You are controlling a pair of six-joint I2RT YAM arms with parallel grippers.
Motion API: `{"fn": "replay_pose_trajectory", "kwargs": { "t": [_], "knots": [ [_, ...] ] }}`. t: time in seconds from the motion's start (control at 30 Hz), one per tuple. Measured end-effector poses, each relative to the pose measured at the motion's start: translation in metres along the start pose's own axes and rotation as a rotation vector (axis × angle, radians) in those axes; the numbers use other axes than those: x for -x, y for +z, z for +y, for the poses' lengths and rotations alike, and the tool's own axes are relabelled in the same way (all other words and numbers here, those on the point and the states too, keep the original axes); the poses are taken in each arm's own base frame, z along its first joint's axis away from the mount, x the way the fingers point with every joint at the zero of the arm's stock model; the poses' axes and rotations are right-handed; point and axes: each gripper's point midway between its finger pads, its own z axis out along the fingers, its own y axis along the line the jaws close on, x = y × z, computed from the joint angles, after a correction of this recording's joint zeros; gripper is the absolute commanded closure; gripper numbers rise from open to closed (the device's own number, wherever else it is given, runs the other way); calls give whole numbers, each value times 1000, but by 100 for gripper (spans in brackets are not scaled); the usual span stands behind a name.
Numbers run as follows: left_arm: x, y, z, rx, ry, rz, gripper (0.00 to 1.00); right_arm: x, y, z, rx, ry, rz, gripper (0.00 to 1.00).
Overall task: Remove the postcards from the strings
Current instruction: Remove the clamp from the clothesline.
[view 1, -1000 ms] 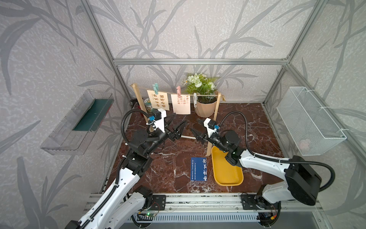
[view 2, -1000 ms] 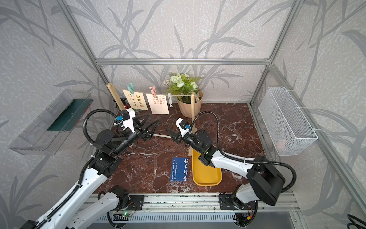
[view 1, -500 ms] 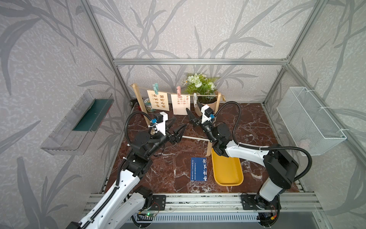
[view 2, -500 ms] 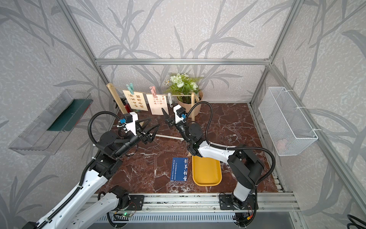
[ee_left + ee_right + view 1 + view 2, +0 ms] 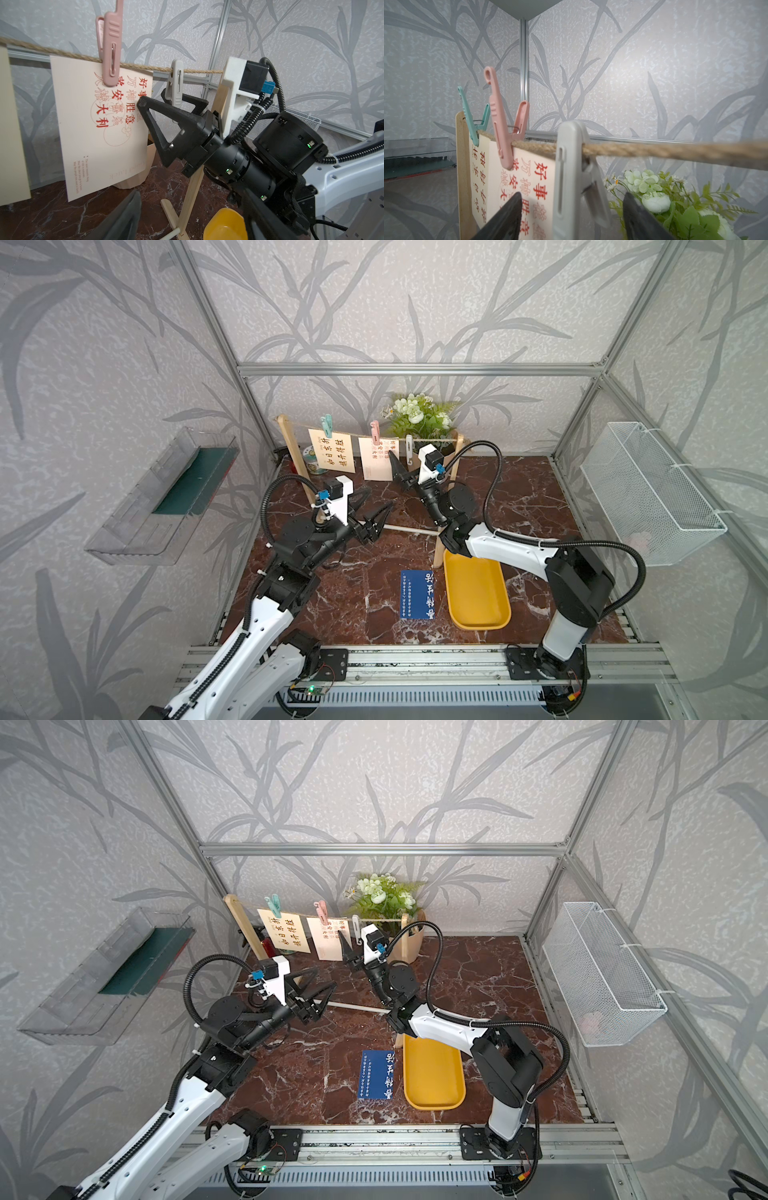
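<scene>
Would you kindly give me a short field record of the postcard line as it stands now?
Hanging on string: calligraphy postcard under teal clothespin, orange-text postcard under pink clothespin
Off string: blue postcard, flat on tabletop beside yellow tray
Grey clothespin: on string, holds no card
Right gripper: open, straddling grey clothespin
Left gripper: open, empty, short of the cards

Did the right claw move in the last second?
Yes. The right gripper rose away from the yellow tray toward the string, its fingers now flanking the grey clothespin.

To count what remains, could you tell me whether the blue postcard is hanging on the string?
No, the blue postcard lies flat on the table beside the yellow tray.
</scene>
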Motion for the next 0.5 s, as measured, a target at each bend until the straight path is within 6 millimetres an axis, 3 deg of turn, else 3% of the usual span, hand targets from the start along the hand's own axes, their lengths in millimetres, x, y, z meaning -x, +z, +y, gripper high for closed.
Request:
{"fn": "replay_pose_trajectory", "kwargs": {
  "t": [0.2, 0.5],
  "knots": [
    [3, 0, -1, -6, 4, -11, 23, -5, -1, 2, 103, 8, 33, 29],
    [-2, 3, -3, -28, 0, 0, 23, 11, -3, 19, 239, 23, 25, 31]
  ]
}}
